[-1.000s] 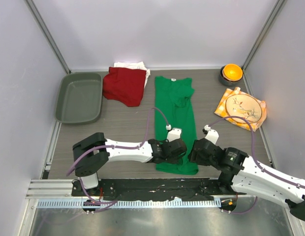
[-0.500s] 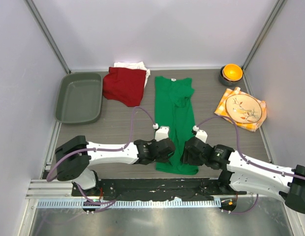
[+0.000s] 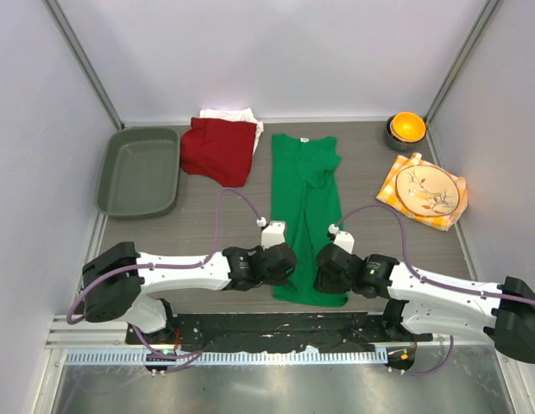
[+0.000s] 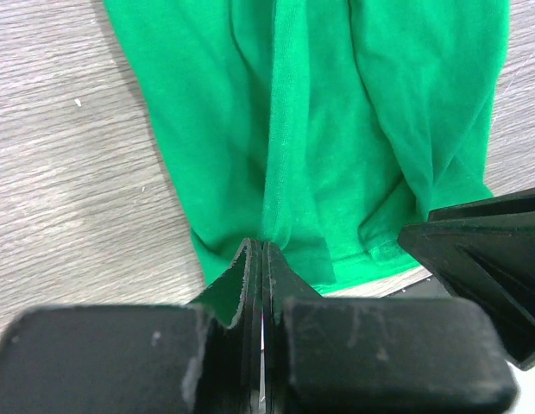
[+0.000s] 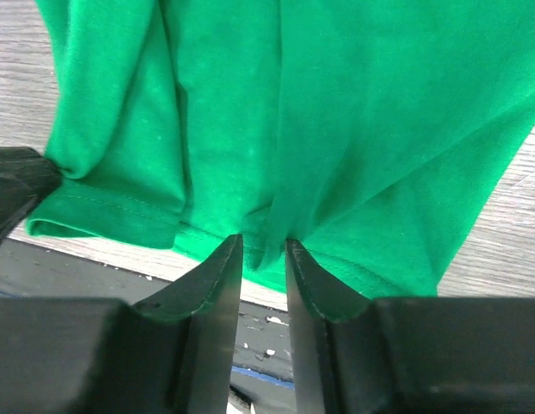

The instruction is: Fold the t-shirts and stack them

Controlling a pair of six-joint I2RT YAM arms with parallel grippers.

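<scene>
The bright green t-shirt (image 3: 306, 194) lies lengthwise in the middle of the table, neck label at the far end. Its near hem (image 4: 354, 259) sits by the table's front edge. My left gripper (image 3: 281, 266) (image 4: 264, 247) is shut, pinching a ridge of the hem's left part. My right gripper (image 3: 324, 272) (image 5: 263, 243) is at the hem's right part, its jaws a narrow gap apart with a pucker of green cloth (image 5: 276, 155) between them. The dark red t-shirt (image 3: 217, 151) lies folded at the back left, on top of the white one (image 3: 229, 114).
A grey tray (image 3: 138, 171) sits at the far left. An orange bowl (image 3: 406, 127) stands in the back right corner. A patterned plate (image 3: 430, 190) rests on an orange-yellow checked napkin (image 3: 393, 183). The black base rail (image 3: 276, 328) runs just below the hem.
Both grippers have slid left and a little nearer along the green shirt's near hem. The right jaws have narrowed around a pucker of the hem.
</scene>
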